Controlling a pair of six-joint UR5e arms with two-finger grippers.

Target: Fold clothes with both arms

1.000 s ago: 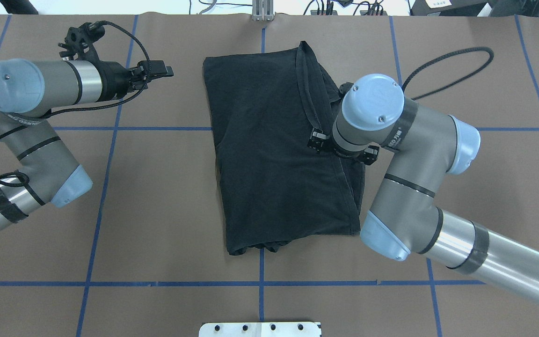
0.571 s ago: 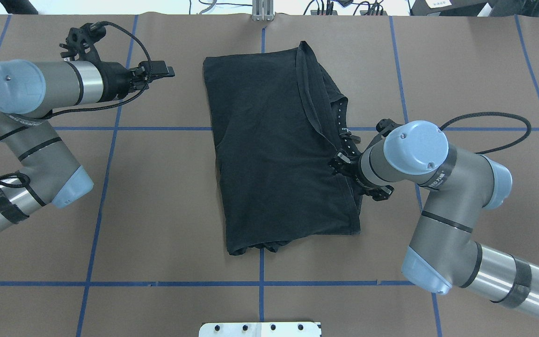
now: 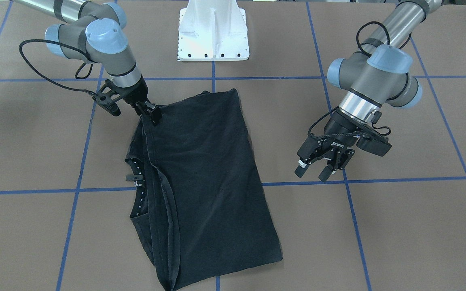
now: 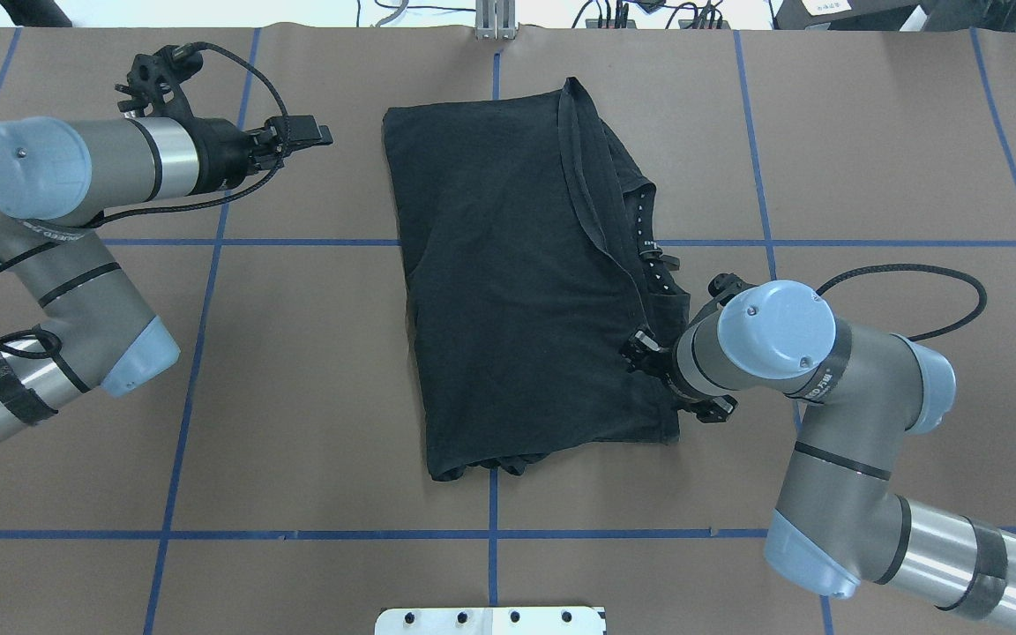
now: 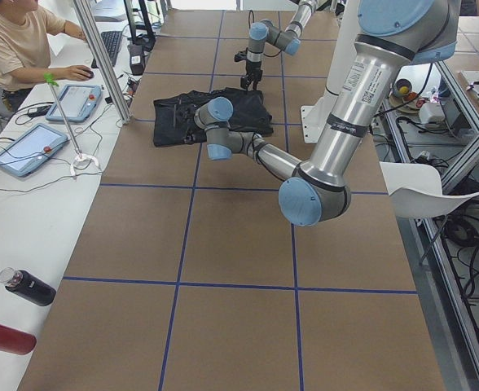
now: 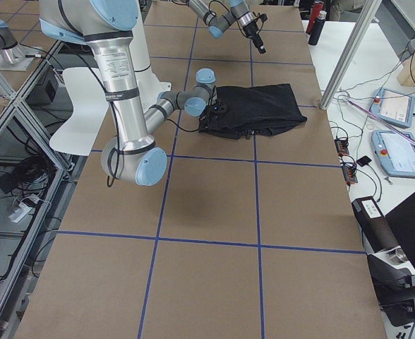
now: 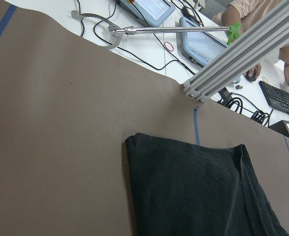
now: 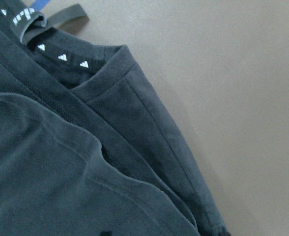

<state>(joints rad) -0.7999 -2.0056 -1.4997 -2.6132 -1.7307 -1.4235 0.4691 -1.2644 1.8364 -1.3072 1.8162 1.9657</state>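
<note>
Where brown paper gridded with blue tape covers the table (image 4: 296, 370), the black T-shirt (image 4: 508, 282) lies mid-table, folded, matte, plain side up, collar layers showing. The left gripper (image 3: 322, 167) hangs off to the side, fingers spread, empty. The right gripper (image 3: 153, 114) meets the shirt's right edge; grip unclear, wrist hides it overhead.
</note>
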